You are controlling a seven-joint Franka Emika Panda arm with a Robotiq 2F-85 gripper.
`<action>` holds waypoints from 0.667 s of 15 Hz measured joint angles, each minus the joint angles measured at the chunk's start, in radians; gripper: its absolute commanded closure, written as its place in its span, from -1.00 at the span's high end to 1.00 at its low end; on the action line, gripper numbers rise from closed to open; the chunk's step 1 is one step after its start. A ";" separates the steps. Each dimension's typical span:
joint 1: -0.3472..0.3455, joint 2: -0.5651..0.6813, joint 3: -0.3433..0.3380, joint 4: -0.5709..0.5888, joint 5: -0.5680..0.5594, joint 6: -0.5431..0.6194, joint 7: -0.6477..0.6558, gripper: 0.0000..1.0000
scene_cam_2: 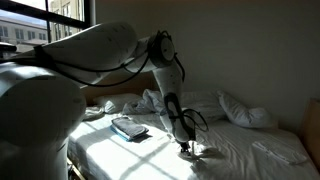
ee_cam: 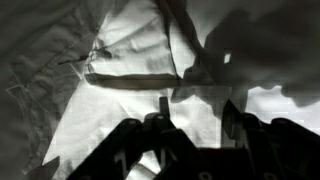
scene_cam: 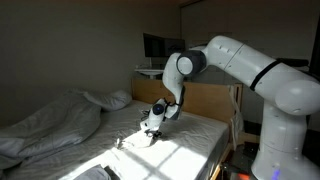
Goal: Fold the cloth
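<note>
cloth [ee_cam: 125, 105]: thin matt fabric, wrinkled | arm [scene_cam: 250, 62]: glossy white plastic | headboard [scene_cam: 212, 100]: wood

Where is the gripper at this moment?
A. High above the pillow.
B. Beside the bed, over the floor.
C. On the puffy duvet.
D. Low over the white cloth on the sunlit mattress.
D: in both exterior views the gripper points down, low over the sunlit cloth, apart from the duvet and the pillow.
</note>
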 measured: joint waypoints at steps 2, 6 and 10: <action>0.005 0.000 -0.004 0.000 0.000 0.000 0.000 -0.77; 0.010 0.000 -0.009 0.000 0.000 0.000 -0.002 -0.94; -0.012 -0.001 0.021 -0.001 0.001 -0.028 -0.044 -0.35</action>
